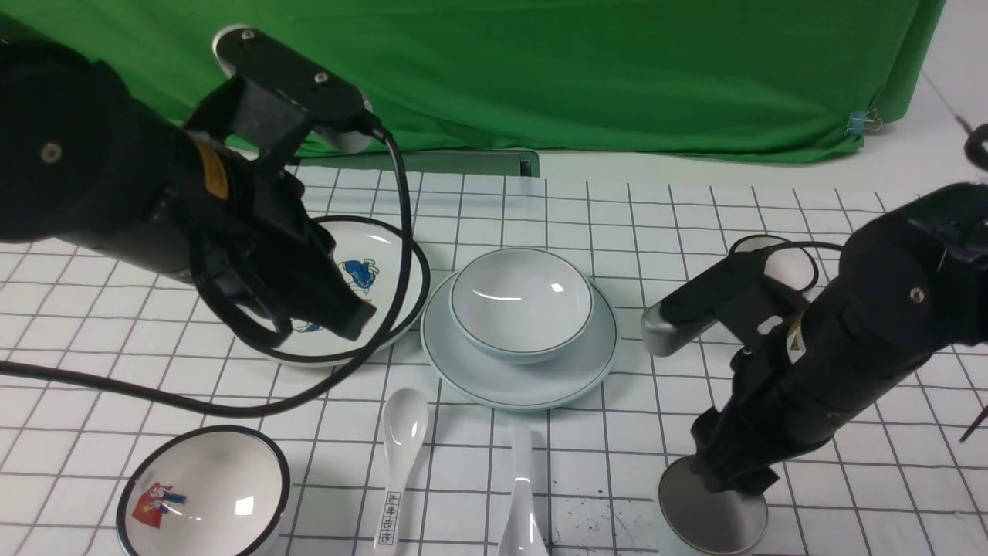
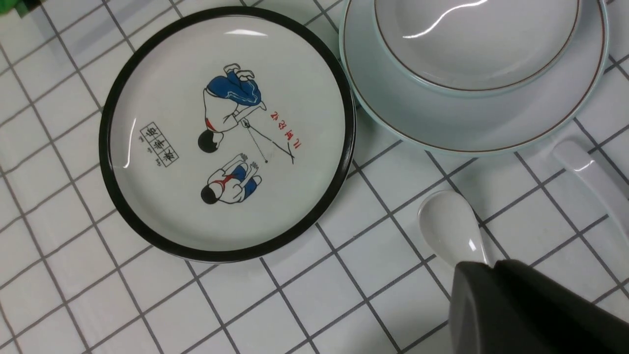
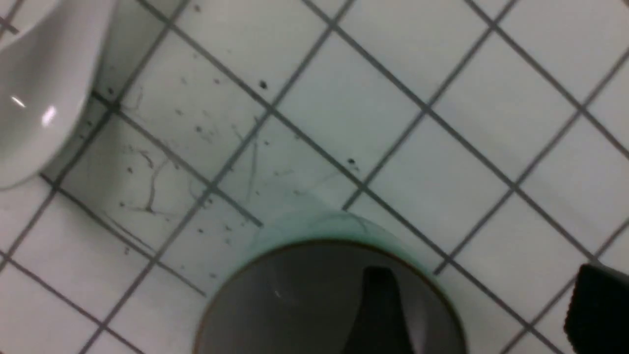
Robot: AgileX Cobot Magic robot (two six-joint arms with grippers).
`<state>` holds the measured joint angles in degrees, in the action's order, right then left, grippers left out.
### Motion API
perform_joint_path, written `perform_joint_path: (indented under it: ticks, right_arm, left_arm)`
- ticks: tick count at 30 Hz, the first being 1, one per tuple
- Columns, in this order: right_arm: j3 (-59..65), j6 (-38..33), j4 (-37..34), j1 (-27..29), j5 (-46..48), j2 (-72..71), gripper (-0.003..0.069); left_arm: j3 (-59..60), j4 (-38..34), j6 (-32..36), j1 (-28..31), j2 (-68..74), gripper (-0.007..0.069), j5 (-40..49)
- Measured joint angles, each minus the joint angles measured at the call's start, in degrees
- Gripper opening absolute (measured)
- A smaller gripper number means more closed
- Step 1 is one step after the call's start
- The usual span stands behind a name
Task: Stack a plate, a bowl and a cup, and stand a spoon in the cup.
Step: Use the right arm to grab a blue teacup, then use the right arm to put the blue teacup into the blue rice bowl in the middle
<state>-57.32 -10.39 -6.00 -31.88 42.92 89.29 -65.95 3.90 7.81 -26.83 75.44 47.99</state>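
The pale plate point(image 1: 519, 382) lies mid-table with the plain bowl point(image 1: 521, 301) standing in it; both show in the left wrist view, plate point(image 2: 471, 128) and bowl point(image 2: 476, 44). The plain cup point(image 1: 710, 513) stands at the front right. My right gripper point(image 1: 725, 483) is open at its rim. In the right wrist view one finger point(image 3: 378, 305) reaches inside the cup point(image 3: 295, 305) and the other finger point(image 3: 599, 305) stays outside. The plain spoon point(image 1: 523, 494) lies in front of the plate, its bowl point(image 3: 39, 98) near the cup. My left gripper point(image 1: 351, 316) hangs shut and empty.
A black-rimmed cartoon plate point(image 1: 378, 270) lies under my left gripper. A black-rimmed bowl point(image 1: 204, 494) stands at the front left. A spoon with black characters point(image 1: 401, 455) lies beside the plain one. A dark-rimmed white cup point(image 1: 783, 262) shows behind my right arm. A cable point(image 1: 154, 390) crosses the left side.
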Motion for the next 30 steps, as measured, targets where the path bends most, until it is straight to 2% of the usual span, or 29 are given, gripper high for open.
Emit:
perform_joint_path:
  ticks: [2, 5, 7, 8, 9, 11, 12, 15, 18, 22, 26, 30]
  right_arm:
    - [0.11, 0.05, 0.00, -0.85, -1.29, 0.24, 0.0503]
    - [0.11, 0.05, -0.06, -1.72, -2.05, 1.11, 0.0435]
    - [0.11, -0.12, -0.06, -1.77, -1.88, 2.39, 0.0300]
    - [0.11, -0.20, -0.06, -1.77, -1.74, 2.48, 0.0289]
    - [0.17, -0.66, 0.00, -1.77, -1.22, 3.10, 0.0204]
    - [0.21, -1.42, 0.00, -1.77, -0.71, 3.39, 0.0118]
    - [0.14, -1.67, -0.08, -1.77, -0.50, 3.39, 0.0099]
    - [-1.17, -2.58, -0.09, -1.82, 1.11, 3.10, 0.0094]
    - [-7.06, -3.92, 0.07, -1.82, 3.28, 1.68, 0.0094]
    - [-16.47, -4.98, 0.07, -1.66, 1.75, 1.20, 0.0094]
    - [-27.61, -5.61, 0.07, -1.58, -0.35, 5.38, 0.0094]
    - [-33.42, -5.73, 0.07, -1.46, -0.56, 10.88, 0.0094]
  left_arm:
    - [0.00, 0.00, 0.00, 0.00, 0.00, -0.0029, 0.00]
    - [0.00, 0.00, 0.00, 0.00, 0.00, -0.0029, 0.00]
    - [0.00, -0.07, 0.00, 0.00, 0.00, -0.0029, 0.00]
    - [0.00, -0.07, 0.00, 0.00, 0.00, -0.0029, 0.00]
    - [0.00, -0.07, 0.00, 0.00, 0.00, -0.0029, 0.00]
    - [0.00, -0.07, 0.00, 0.00, 0.00, -0.0029, 0.00]
    - [0.00, -0.07, 0.00, 0.00, 0.00, -0.0029, 0.00]
    - [0.00, -0.07, 0.00, 0.00, 0.00, -0.0029, 0.00]
    - [0.00, -0.07, 0.00, 0.00, 0.00, -0.0029, 0.00]
    - [0.00, -0.07, 0.00, 0.00, 0.00, -0.0029, 0.00]
    - [0.00, -0.07, 0.00, 0.00, 0.00, -0.0029, 0.00]
    - [0.00, -0.07, 0.00, 0.00, 0.00, -0.0029, 0.00]
